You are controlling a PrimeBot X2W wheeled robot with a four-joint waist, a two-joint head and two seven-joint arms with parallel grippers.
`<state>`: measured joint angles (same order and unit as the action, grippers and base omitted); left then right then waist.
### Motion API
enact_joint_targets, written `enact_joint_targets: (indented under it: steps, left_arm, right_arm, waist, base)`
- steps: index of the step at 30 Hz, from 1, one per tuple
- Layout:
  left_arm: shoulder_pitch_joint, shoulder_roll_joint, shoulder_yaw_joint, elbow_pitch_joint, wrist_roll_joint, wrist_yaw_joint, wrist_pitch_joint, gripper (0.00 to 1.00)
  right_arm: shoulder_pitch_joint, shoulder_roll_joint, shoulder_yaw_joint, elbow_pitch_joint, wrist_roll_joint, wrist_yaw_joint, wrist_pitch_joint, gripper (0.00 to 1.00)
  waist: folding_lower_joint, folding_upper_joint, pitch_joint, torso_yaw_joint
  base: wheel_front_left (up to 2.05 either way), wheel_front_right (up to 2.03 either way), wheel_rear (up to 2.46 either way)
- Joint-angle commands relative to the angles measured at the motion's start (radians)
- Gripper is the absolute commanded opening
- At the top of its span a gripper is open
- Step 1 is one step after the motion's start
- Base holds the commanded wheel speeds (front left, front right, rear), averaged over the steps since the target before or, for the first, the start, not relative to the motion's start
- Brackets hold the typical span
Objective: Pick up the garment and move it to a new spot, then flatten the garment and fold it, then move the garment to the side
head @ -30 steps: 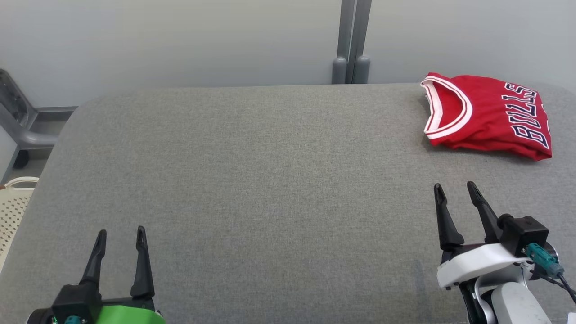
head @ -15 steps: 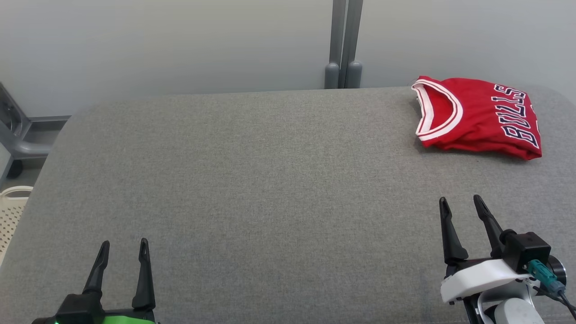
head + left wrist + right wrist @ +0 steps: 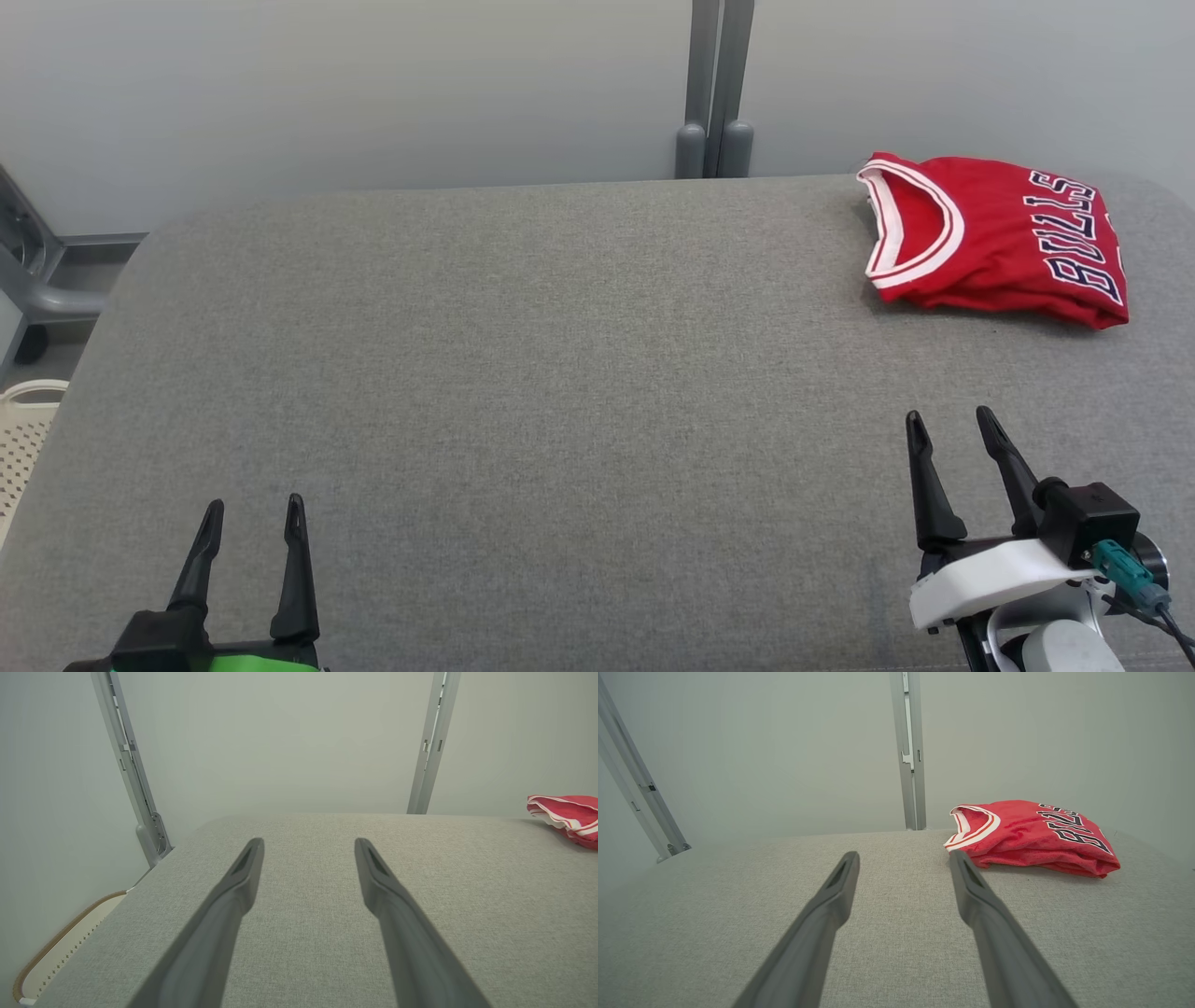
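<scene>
Two empty pincers, jersey point(image 3: 1004, 243) folded on the desk point(image 3: 560, 373)
At the near left hovers the left pincer point(image 3: 255, 502), at the near right the right pincer point(image 3: 948, 414), both with fingers spread apart and gripping nothing. Red jersey lies at the far right corner of the grey desk, collar to the left, well apart from both pincers

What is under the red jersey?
The red jersey lies folded directly on the grey fabric tabletop, near its far right corner. Its lower layers and the patch of tabletop beneath are covered, so anything tucked under it cannot be seen.
</scene>
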<state>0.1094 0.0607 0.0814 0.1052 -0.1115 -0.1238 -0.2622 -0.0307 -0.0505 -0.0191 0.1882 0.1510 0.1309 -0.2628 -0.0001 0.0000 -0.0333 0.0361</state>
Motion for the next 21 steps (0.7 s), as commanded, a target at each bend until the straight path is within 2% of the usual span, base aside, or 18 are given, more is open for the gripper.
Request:
enact_joint_targets:
  steps: [1,4,5,10,21]
  left_arm:
    - [0.002,0.003,0.004,0.0,0.003,-0.003,-0.002,1.0]
    - [0.001,0.001,0.005,0.0,0.003,-0.001,-0.002,1.0]
    - [0.0,-0.001,0.004,0.001,0.001,0.0,0.0,0.0]
    - [0.005,-0.013,0.001,0.048,-0.004,0.0,0.007,0.0]
    - [-0.021,-0.012,-0.024,0.052,-0.229,-0.001,0.027,0.0]
  right_arm:
    - [0.006,-0.001,0.001,-0.001,0.005,-0.001,-0.004,1.0]
    - [0.006,-0.001,0.003,0.0,0.005,-0.001,-0.004,1.0]
    - [0.0,0.0,0.003,0.001,0.003,0.0,0.0,0.0]
    - [0.025,0.009,0.003,0.045,0.007,0.0,0.003,0.0]
    - [0.0,0.008,-0.046,0.055,0.218,0.0,0.096,0.0]
  waist:
    - [0.0001,0.0,0.0,0.001]
    - [0.0001,0.0,0.001,0.003]
    - [0.0001,0.0,0.001,0.003]
    - [0.0001,0.0,0.001,0.003]
    - [0.0001,0.0,0.004,0.0]
  base:
    - [0.0,0.0,0.0]
    - [0.0,0.0,0.0]
    - [0.0,0.0,0.0]
    - [0.0,0.0,0.0]
    - [0.0,0.0,0.0]
